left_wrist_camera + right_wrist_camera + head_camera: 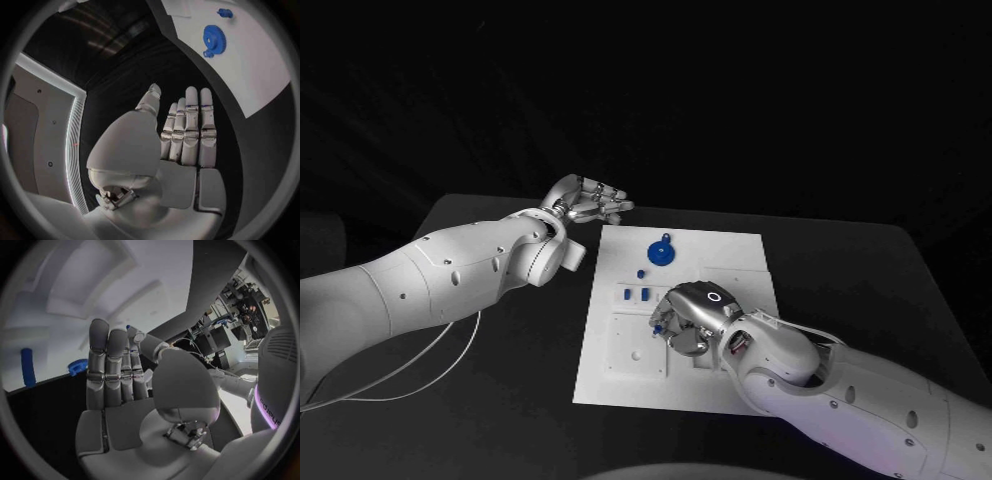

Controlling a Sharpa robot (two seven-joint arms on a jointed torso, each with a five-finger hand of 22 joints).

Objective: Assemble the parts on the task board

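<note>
The right hand (692, 315) is low over the middle of the flat white rectangular task board (733, 250), its palm facing down. In the right wrist view its fingers (109, 365) lie straight and pressed side by side with a bit of blue at the thumb tip, so I judge it is carrying a part, not reaching for one. A small blue piece (655, 328) shows just at its left edge, held between thumb and fingertip.

The left hand (589, 202) hovers beyond the far left corner of the board, off the plate, fingers straight and close together, holding nothing (the left wrist view shows the bare palm plainly).

To do the placing well, the right hand should settle slowly, keep thumb and finger on opposite sides of the piece, and lower it straight into its place without sliding it across the plate.

The round blue toothed gear with a short tab (662, 250) lies flat on the far half of the board, its tab pointing toward the far edge. Two short blue pegs (636, 294) lie left of centre, side by side, long axes running near to far.
</note>
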